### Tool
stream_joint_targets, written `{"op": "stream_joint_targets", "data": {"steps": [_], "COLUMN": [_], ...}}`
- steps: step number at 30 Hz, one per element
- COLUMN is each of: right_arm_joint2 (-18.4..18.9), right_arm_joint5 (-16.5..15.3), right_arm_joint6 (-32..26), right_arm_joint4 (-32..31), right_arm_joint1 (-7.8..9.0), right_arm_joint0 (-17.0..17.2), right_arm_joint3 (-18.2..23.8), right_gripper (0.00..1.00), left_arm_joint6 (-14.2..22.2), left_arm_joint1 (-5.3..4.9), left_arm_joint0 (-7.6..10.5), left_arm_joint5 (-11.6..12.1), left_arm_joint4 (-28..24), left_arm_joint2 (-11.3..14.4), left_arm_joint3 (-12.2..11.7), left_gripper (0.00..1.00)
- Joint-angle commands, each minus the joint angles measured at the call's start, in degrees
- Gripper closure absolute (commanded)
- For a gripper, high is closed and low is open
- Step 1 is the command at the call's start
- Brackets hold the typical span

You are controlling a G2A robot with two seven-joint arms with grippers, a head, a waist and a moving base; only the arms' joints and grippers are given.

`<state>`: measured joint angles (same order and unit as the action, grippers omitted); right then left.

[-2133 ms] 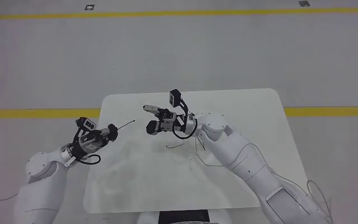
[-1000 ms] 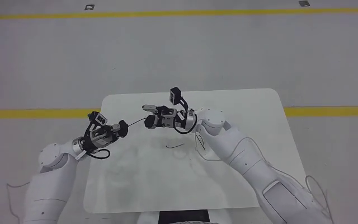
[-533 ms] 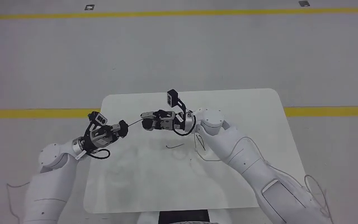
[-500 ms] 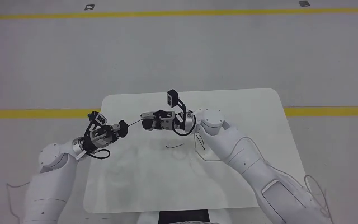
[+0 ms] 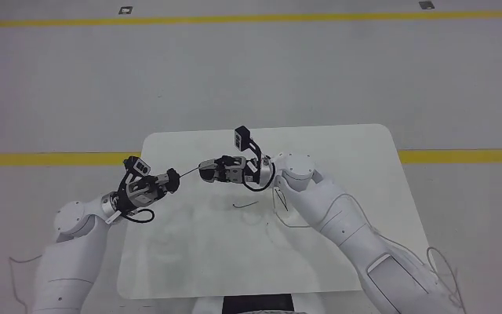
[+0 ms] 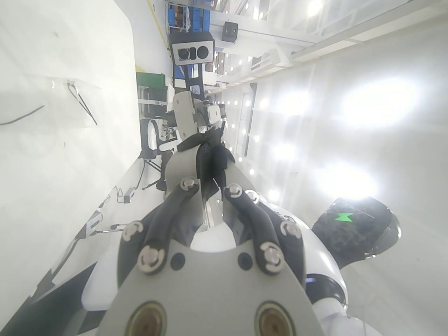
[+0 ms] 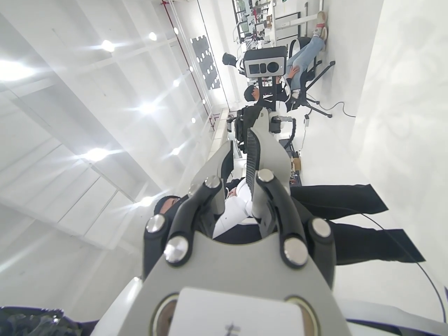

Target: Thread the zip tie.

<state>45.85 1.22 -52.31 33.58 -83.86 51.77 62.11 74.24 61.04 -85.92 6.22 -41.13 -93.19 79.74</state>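
Both arms are held up over the white desk (image 5: 337, 149), tips facing each other above its far left part. The left gripper (image 5: 170, 180) has its fingers (image 6: 183, 162) pressed together on the thick end of a black zip tie (image 5: 187, 172). From that pinch the thin tail sticks out straight, clear of the desk, and slants toward the other arm.

The right gripper (image 5: 206, 168) sits just beyond the tail's free end. Its fingers (image 7: 269, 155) stand a little apart, with a narrow gap between them. In the right wrist view that gap lines up with the left gripper farther off. From above, the tip of the tail comes right up to those fingertips. The strand is so fine there that I cannot tell whether it has gone in between them or stops just short. I also cannot make out any touch between the tail and either finger.

Down on the desk, nearer the robot than the two grippers, a loose black tie (image 5: 245, 204) lies in a slight curve. A few more thin ties (image 5: 279, 201) lie beside it, under the right forearm. In the left wrist view these spares rest on a clear plastic sheet (image 6: 56, 106).
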Motion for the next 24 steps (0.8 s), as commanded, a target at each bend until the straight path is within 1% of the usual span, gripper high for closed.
{"op": "stream_joint_targets", "data": {"steps": [1, 2, 4, 14, 15, 16, 17, 19, 20, 21, 24], "right_arm_joint2": [0.13, 0.22, 0.32, 0.79, 0.87, 0.98, 1.18, 1.42, 1.43, 1.37, 1.02], "right_arm_joint5": [0.03, 0.0, -0.1, 0.24, -0.01, -0.62, -1.24, -1.84, -1.8, -1.71, -1.56], "right_arm_joint6": [0.04, 0.09, 0.23, 0.3, 0.43, 0.86, 1.4, 2.32, 2.59, 2.71, 3.29], "right_arm_joint4": [-0.1, -0.17, -0.43, -1.41, -1.61, -1.98, -1.76, -1.65, -1.62, -1.59, -1.55], "right_arm_joint1": [0.01, 0.01, 0.01, 0.03, 0.03, 0.04, 0.02, -0.02, -0.05, -0.1, -0.3], "right_arm_joint0": [0.12, 0.19, 0.3, 0.62, 0.63, 0.69, 1.0, 1.34, 1.48, 1.57, 1.88], "right_arm_joint3": [0.12, 0.22, 0.35, 0.91, 1.0, 1.16, 1.41, 1.72, 1.92, 2.08, 2.41], "right_gripper": [0.91, 0.93, 1.0, 1.0, 1.0, 1.0, 1.0, 1.0, 1.0, 1.0, 1.0], "left_arm_joint6": [0.0, 0.0, 0.0, 0.0, 0.0, 0.0, 0.0, -0.35, -1.81, -2.45, -2.96], "left_arm_joint1": [0.0, 0.0, 0.0, 0.0, 0.0, 0.0, 0.0, 0.01, 0.06, 0.09, 0.11], "left_arm_joint0": [0.0, 0.0, 0.0, 0.0, 0.0, 0.0, 0.0, 0.01, -0.04, -0.15, -0.25], "left_arm_joint5": [0.0, 0.0, 0.0, 0.0, 0.0, 0.0, 0.0, 0.01, 0.41, 0.69, 1.68], "left_arm_joint4": [0.0, 0.0, 0.0, 0.0, 0.0, 0.0, 0.0, 0.04, 0.16, -0.04, -1.07], "left_arm_joint2": [0.0, 0.0, 0.0, 0.0, 0.0, 0.0, 0.0, 0.06, 0.34, 0.48, 0.75], "left_arm_joint3": [0.0, 0.0, 0.0, 0.0, 0.0, 0.0, 0.0, 0.09, 0.66, 0.94, 1.27], "left_gripper": [1.0, 1.0, 1.0, 1.0, 0.98, 0.56, 0.0, 0.0, 0.0, 0.0, 0.0]}}
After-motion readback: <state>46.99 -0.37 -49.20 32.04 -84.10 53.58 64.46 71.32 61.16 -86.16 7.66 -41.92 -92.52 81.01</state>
